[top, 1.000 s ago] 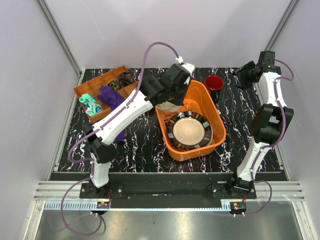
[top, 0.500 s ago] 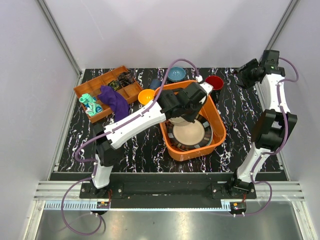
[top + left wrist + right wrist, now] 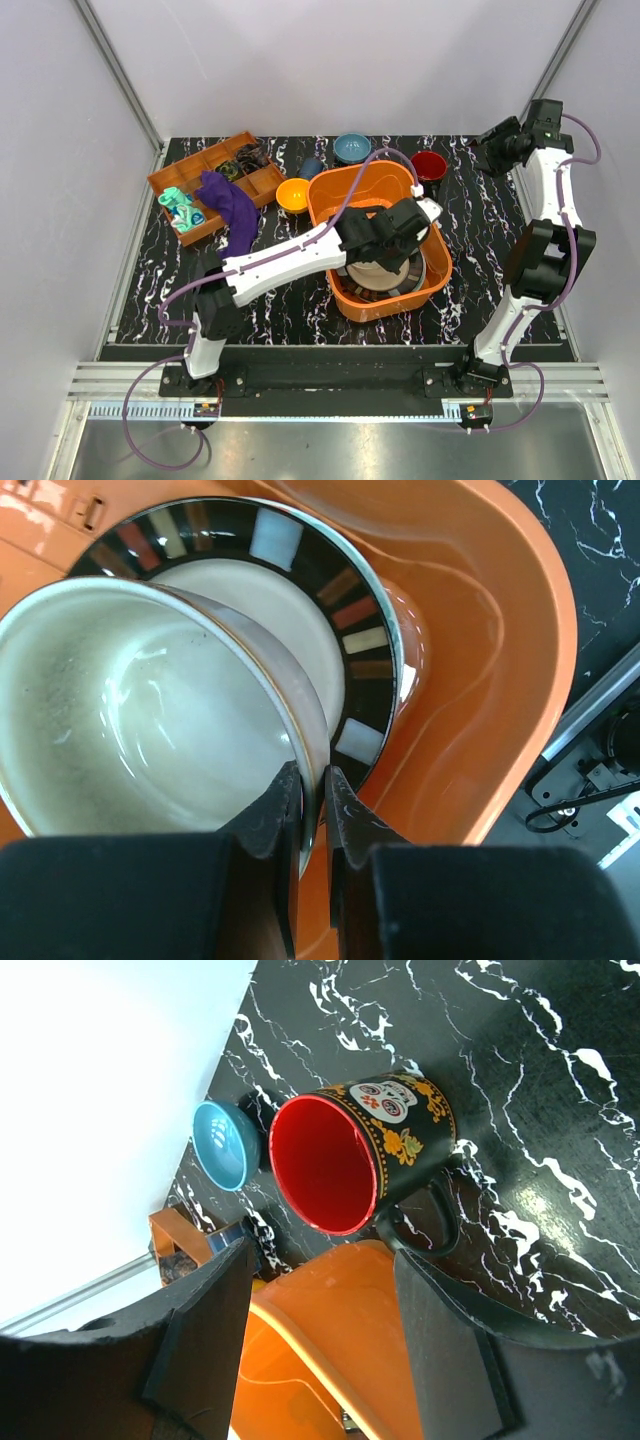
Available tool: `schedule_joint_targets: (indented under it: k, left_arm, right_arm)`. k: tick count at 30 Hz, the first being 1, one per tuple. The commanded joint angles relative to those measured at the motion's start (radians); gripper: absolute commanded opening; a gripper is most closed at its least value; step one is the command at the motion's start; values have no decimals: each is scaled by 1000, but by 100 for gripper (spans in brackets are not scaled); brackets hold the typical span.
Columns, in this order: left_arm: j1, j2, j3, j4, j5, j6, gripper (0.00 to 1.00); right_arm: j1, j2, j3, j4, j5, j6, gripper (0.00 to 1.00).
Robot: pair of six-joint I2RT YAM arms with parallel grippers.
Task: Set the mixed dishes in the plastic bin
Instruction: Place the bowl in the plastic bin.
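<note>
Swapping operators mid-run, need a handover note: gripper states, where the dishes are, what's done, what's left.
Left gripper: shut on the rim of the beige bowl, holding it inside the orange plastic bin over the striped-rim plate. I can't tell if the bowl touches the plate.
Right gripper: open, empty, above the red-lined mug.
Done: striped-rim plate lies in the bin.
Left: release the beige bowl, then bin the mug, the orange-yellow bowl and the small blue bowl, all on the table beyond the bin.
</note>
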Motion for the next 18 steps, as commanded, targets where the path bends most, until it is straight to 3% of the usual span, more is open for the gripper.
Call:
schedule_joint_targets:
  k: [1, 6, 18]
  left_arm:
    - [-11, -31, -25, 161, -41, 14, 0]
    - [-9, 1, -33, 184, -48, 25, 0]
    - [-11, 26, -64, 216, -56, 34, 0]
  right_arm:
    - [-6, -29, 81, 12, -31, -11, 67]
    - [-6, -11, 163, -35, -42, -28, 67]
    - [-6, -31, 147, -65, -48, -44, 67]
